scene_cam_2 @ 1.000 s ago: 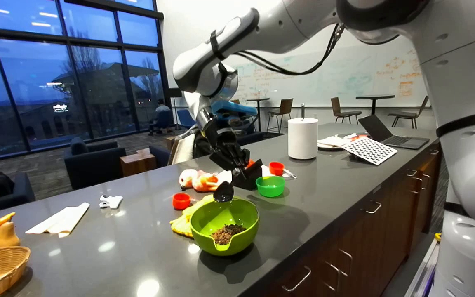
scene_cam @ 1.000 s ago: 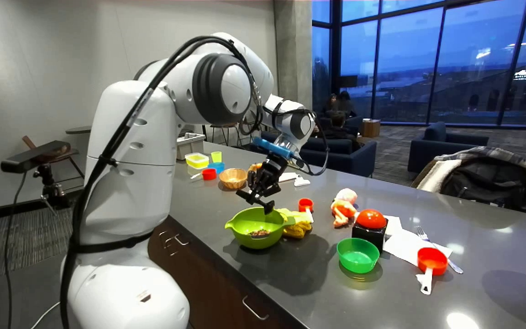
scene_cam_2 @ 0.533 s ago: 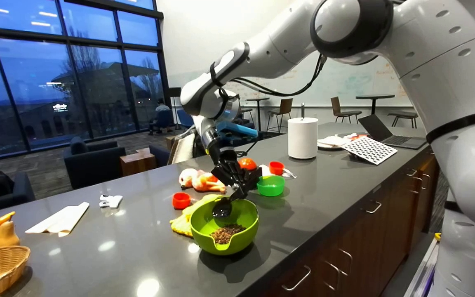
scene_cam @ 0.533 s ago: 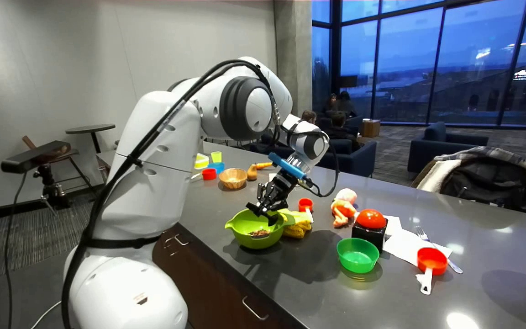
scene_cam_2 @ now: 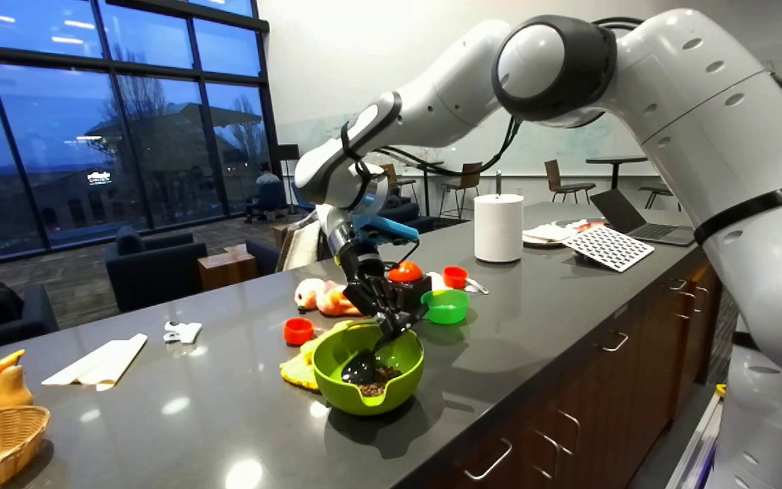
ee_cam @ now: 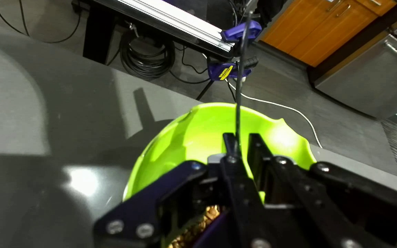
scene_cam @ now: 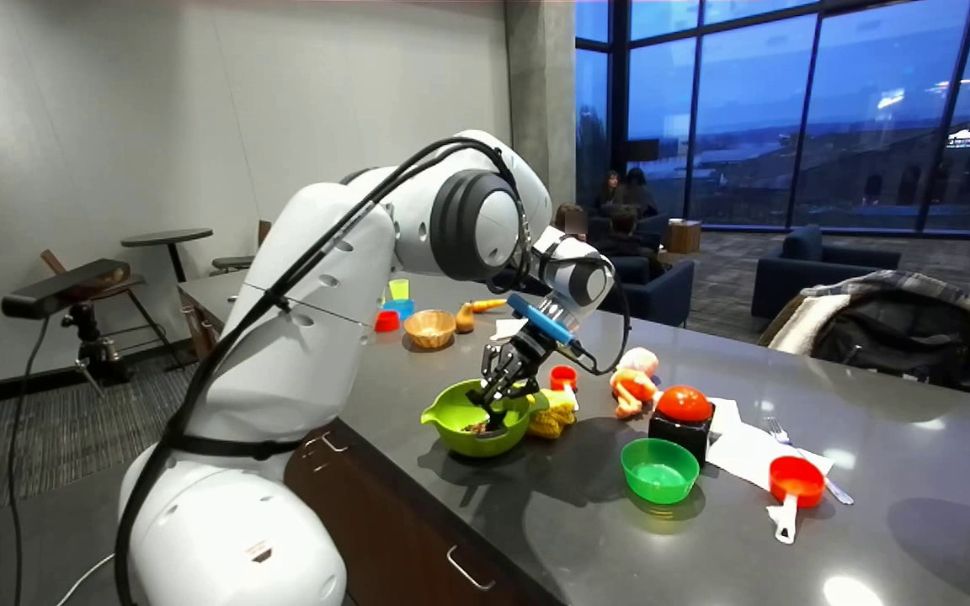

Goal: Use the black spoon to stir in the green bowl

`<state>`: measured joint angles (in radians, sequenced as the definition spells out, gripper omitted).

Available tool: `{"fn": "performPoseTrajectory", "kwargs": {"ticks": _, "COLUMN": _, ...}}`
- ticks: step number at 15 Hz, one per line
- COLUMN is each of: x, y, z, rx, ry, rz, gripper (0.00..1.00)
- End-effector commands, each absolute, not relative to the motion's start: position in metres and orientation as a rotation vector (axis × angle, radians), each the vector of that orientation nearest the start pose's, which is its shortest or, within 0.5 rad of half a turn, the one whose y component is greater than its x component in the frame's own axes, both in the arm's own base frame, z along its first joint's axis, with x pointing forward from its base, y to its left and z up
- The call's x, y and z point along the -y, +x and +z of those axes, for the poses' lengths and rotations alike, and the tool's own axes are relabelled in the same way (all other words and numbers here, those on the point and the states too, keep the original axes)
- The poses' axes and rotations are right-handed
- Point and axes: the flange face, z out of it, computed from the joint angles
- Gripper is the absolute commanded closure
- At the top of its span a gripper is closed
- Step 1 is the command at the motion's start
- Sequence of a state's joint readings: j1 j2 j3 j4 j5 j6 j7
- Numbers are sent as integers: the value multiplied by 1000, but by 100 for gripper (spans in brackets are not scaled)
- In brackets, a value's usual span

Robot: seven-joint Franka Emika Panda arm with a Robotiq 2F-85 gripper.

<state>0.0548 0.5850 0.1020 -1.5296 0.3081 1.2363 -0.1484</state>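
Spoon (scene_cam_2: 358, 369) in bowl (scene_cam_2: 331, 388), handle between slightly parted fingers (ee_cam: 255, 148)

Visibility: in the wrist view the gripper (ee_cam: 242, 138) covers much of the bowl's inside and the lower frame edge crops more of it; only a small patch of brown bits (ee_cam: 198, 225) shows. A dark shape beside them cannot be identified for certain. In an exterior view the head (scene_cam_2: 357, 372) is plain, but the black handle runs into the black gripper above the bowl, so the meeting point is unclear. In both exterior views the yellow cloth (scene_cam: 552, 417) is partly hidden behind the bowl. Basket (scene_cam_2: 21, 454) cut off by the frame edge in an exterior view.

Position: the head is inside the bowl, tilted, below the fingers and at the edge of the bits; whether it presses into them cannot be told. In the wrist view the handle passes between the fingertips, right alongside one, with a strip of green showing between it and the other. Gap narrow; handle not pinched from both sides at the tips. Its end reaches past them, beyond the bowl's rim in that view.
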Motion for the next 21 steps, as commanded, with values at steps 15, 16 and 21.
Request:
{"fn": "performPoseTrajectory", "kwargs": {"ticks": 15, "x": -163, "y": 608, "z": 310, "rx": 234, "ry": -2984, "rz": 813, "gripper": 0}}
{"fn": "performPoseTrajectory", "kwargs": {"ticks": 16, "x": -163, "y": 606, "z": 312, "rx": 209, "ry": -2997, "rz": 803, "gripper": 0}}
{"fn": "performPoseTrajectory", "kwargs": {"ticks": 21, "x": -170, "y": 598, "z": 330, "rx": 159, "ry": -3065, "rz": 749, "gripper": 0}}
